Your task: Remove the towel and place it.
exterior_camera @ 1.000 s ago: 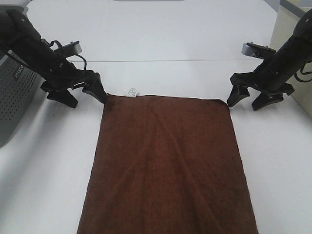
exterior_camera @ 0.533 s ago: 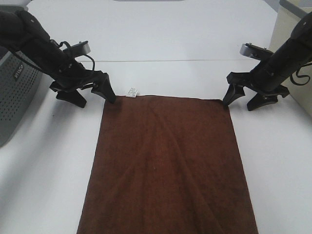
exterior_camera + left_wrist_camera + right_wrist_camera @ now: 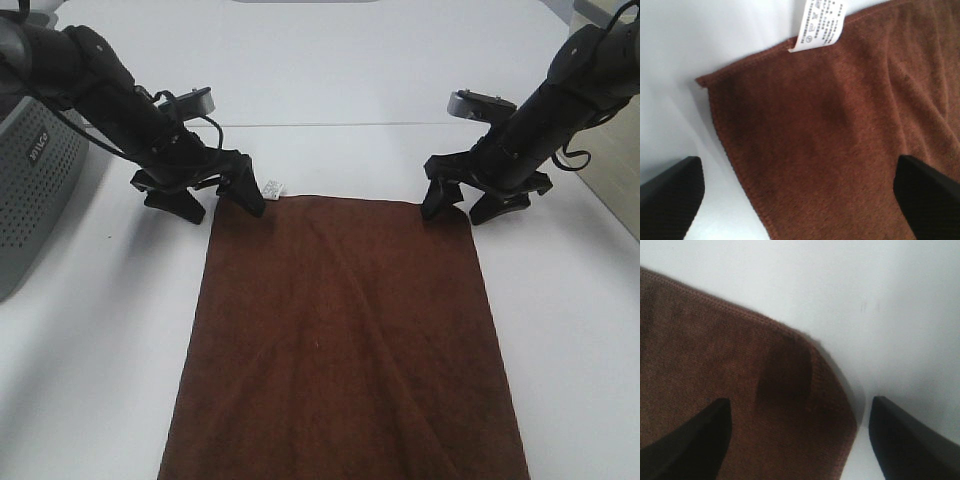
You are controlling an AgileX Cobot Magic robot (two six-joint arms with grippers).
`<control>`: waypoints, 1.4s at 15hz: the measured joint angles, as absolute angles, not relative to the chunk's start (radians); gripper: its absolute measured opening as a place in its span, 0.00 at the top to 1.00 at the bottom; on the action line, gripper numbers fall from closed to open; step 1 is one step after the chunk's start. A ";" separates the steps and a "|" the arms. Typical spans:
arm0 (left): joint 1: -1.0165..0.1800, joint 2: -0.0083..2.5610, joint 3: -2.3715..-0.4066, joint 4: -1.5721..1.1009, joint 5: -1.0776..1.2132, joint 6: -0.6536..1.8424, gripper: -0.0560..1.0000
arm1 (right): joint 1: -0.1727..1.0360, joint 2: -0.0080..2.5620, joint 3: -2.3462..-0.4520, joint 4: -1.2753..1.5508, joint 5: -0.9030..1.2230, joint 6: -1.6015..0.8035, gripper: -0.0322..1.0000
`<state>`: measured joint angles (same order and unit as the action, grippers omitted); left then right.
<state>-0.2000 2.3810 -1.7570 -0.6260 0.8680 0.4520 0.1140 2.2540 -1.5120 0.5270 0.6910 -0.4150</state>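
Dark brown towel (image 3: 345,330) spread flat on the white bench (image 3: 90,330).

It is a large rectangular terry cloth lying open in a single layer, its long sides running from the far middle of the bench toward the near edge, where it passes out of the high view. The far hem lies straight across, with both far corners flat on the surface. A small white printed tag (image 3: 271,188) sticks out from the far hem beside the left corner. Faint soft creases fan out along its length; the edges show a narrow stitched hem.
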 joint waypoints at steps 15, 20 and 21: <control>-0.207 2.410 -1.768 -0.626 0.799 0.370 0.28 | 0.115 2.262 -1.512 0.511 0.645 -0.415 0.47; -0.207 2.428 -1.769 -0.623 0.771 0.350 0.51 | 0.115 2.268 -1.512 0.510 0.643 -0.414 0.70; -0.207 2.429 -1.769 -0.615 0.767 0.348 0.59 | 0.115 2.268 -1.512 0.510 0.643 -0.414 0.75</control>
